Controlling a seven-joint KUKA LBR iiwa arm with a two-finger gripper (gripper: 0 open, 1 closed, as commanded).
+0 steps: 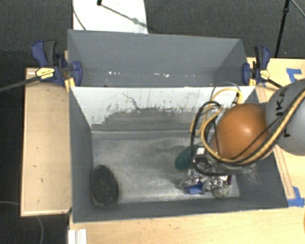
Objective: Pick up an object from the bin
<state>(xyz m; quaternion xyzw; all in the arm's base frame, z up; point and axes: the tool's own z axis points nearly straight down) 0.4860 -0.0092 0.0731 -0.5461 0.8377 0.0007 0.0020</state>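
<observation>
Toward the front-left corner of the bin (81, 151), a dark oval lump (103, 186) is lying flat on the floor, alone and well apart from the gripper (207, 181).

Front right: the gripper is sitting low, at or just above the floor, near the right wall. A small blue piece (195, 189) is lying at its front-left edge. Can't tell whether the two are touching, or whether the blue piece is loose or part of the tool.

Can't tell whether the gripper is released or clenched; the wrist hardware is covering its tip.

Just behind it and to view-left, a dark teal rounded lump (183, 159) is resting on the floor, right beside the gripper and possibly touching it.

Further back, the orange cover (242, 131) is sitting above the gripper. Yellow and black cables (203, 121) are looping round it, and the grey arm (295, 121) is reaching in from the right.
</observation>
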